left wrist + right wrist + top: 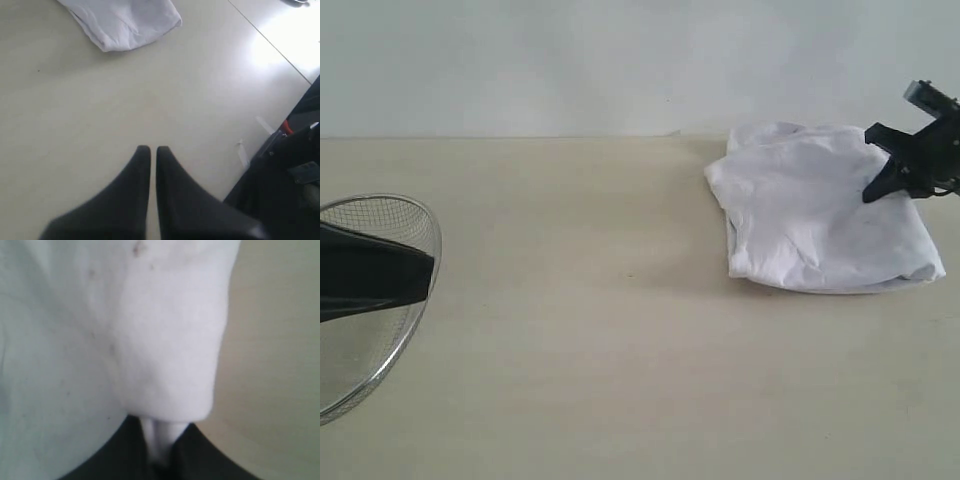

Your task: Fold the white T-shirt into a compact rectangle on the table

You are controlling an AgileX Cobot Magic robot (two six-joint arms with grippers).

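Observation:
The white T-shirt [815, 215] lies bunched and partly folded on the pale beige table [590, 330], at the far right; no lettering or tag shows. My right gripper [892, 178] sits at the shirt's upper right part, shut on a pinch of its cloth. In the right wrist view the white T-shirt [125, 335] fills most of the frame and a fold of it runs between the black fingers of the right gripper [161, 440]. My left gripper [150, 150] hangs shut over bare table, far from the white T-shirt [125, 20], with nothing in it.
A round wire-mesh basket [390, 290] stands at the table's left edge, with the dark left arm [365, 270] across it. The table's far edge meets a pale wall [620, 60]. Dark equipment [285, 170] stands beyond the table edge in the left wrist view.

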